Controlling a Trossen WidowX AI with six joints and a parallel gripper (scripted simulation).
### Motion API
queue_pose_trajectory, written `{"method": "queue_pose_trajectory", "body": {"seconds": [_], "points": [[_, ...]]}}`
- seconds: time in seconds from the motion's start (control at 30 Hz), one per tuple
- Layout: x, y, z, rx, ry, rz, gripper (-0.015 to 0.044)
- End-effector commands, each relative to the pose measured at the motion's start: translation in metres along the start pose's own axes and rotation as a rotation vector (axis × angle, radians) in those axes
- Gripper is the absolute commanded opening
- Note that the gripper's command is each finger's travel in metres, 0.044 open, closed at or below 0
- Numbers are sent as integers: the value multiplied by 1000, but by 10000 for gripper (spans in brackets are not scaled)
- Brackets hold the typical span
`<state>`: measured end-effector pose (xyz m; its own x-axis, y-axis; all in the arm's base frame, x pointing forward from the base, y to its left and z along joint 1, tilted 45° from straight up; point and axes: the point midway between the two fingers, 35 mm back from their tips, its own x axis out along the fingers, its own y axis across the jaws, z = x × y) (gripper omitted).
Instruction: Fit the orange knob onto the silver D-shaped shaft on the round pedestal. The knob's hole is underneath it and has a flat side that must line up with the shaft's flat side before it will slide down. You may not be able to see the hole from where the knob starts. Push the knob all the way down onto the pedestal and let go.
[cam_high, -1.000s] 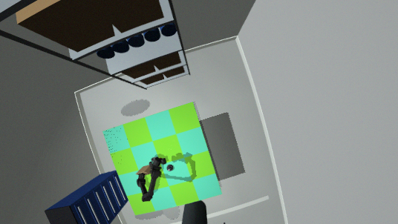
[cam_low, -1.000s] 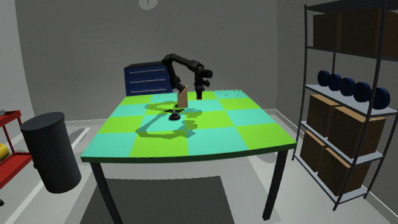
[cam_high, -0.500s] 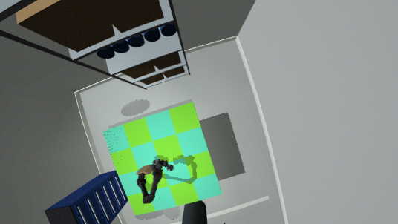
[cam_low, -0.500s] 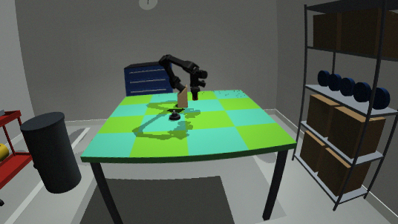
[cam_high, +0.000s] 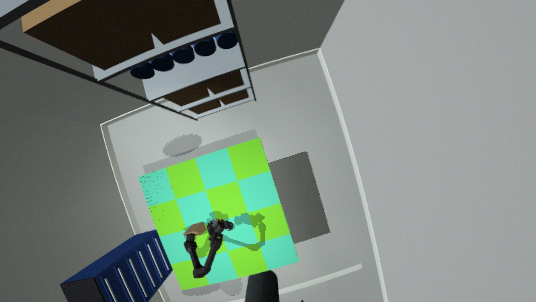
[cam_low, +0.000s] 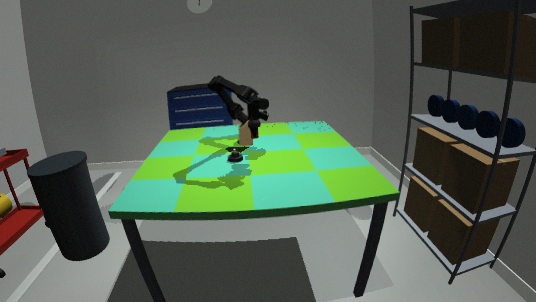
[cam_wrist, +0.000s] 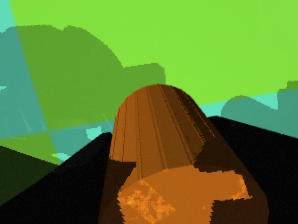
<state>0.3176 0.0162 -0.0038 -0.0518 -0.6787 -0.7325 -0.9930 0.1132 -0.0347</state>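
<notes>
The orange knob (cam_wrist: 155, 130) is ribbed and fills the lower middle of the wrist view. My gripper (cam_wrist: 160, 133) (cam_low: 255, 134) is shut on it, with a black finger on each side. In the exterior view only a small reddish edge of the knob shows at the fingers. The round dark pedestal (cam_low: 235, 157) (cam_high: 231, 226) stands on the table. The gripper is above the table, behind and to the right of the pedestal in the exterior view. The pedestal is not recognisable in the wrist view. The knob's hole and the flat sides of hole and shaft cannot be made out.
A tan block (cam_high: 195, 229) (cam_low: 245, 135) stands close beside the arm. The arm casts shadows over the green and turquoise checkered table (cam_low: 280, 192). A blue drawer cabinet (cam_low: 195, 107), a shelf rack and a dark bin (cam_low: 70, 205) stand off the table.
</notes>
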Motion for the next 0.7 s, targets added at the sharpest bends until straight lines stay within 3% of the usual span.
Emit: {"method": "queue_pose_trajectory", "body": {"seconds": [0.0, 0.67], "points": [[3, -2, -12, -3, 1, -4, 0], [20, -4, -74, -3, 17, -9, 0]]}}
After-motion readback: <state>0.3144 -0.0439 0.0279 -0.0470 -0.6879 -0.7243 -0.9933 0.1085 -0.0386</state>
